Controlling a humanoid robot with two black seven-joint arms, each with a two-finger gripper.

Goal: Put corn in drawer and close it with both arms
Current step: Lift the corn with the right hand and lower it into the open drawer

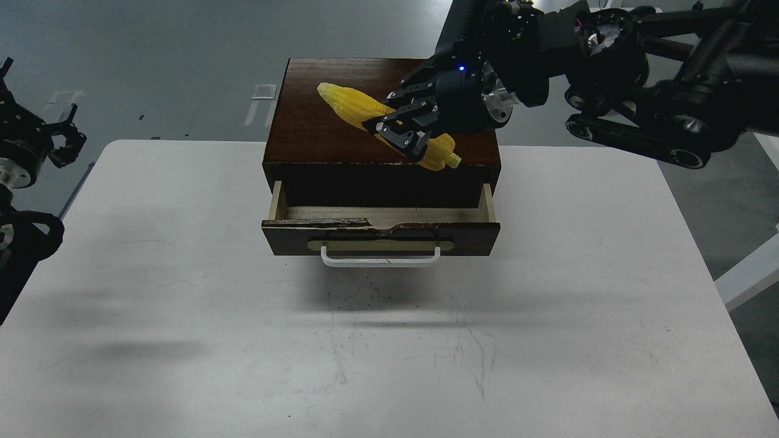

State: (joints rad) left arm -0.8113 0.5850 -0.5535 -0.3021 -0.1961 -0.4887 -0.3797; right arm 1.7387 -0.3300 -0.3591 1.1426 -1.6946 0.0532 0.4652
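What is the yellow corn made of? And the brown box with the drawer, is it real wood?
The corn looks like plastic or rubber: one even bright yellow, with molded kernel rows. The cabinet and its drawer look like dark-stained wood: the chipped front edge shows paler material, and the inside is pale wood. The handle looks like white-coated metal, though I can't be sure.

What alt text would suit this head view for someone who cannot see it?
The right gripper is closed around a yellow corn held in the air over a dark wooden cabinet, above its open drawer. The cabinet stands on a white table; the left gripper waits off to the side.
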